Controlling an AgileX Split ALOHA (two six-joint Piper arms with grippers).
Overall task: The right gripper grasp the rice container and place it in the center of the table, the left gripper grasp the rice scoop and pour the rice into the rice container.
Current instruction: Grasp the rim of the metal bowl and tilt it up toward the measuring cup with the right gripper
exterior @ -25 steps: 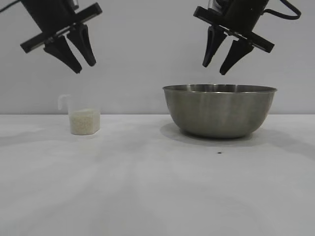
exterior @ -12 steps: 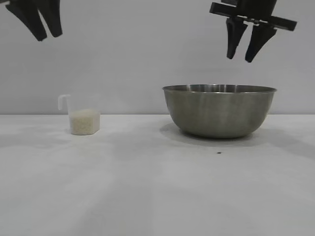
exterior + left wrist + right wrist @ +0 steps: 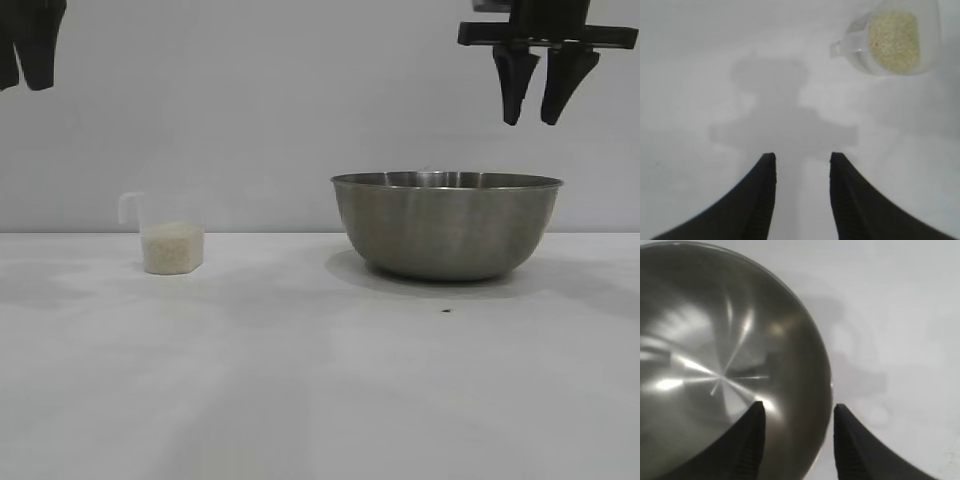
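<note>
Right gripper (image 3: 540, 112) hangs high above the right side of the bowl's rim, its two dark fingers (image 3: 513, 85) pointing straight down and spread apart with nothing between them. In its own wrist view the gripper (image 3: 796, 425) straddles the edge of the bowl from above, one fingertip over the shiny inside and the other over the bare tabletop just outside the rim.

Below that gripper lies the table (image 3: 300, 380), a plain white surface that carries everything else. On it, directly under the right gripper and a little toward the left arm, sits the rice container (image 3: 446, 224), a large brushed steel bowl standing upright, right of the table's middle. Its inside (image 3: 715, 370) shows only bare metal and reflections.

Left gripper (image 3: 27, 45) is up at the top corner of the exterior view, only partly in frame, raised well above the table and out beyond the cup on the side away from the bowl. From its wrist camera the left gripper (image 3: 802, 175) shows its fingers parted and empty, hovering over bare table, with the cup off ahead and to one side of them.

That cup, the rice scoop (image 3: 168, 236), is a small clear plastic measure standing upright, well apart from the bowl, its little handle (image 3: 127, 206) turned away from the bowl. Inside it the rice (image 3: 893, 40) fills the lower part of the cup.

A tiny dark speck (image 3: 446, 310) lies on the table just in front of the bowl.
</note>
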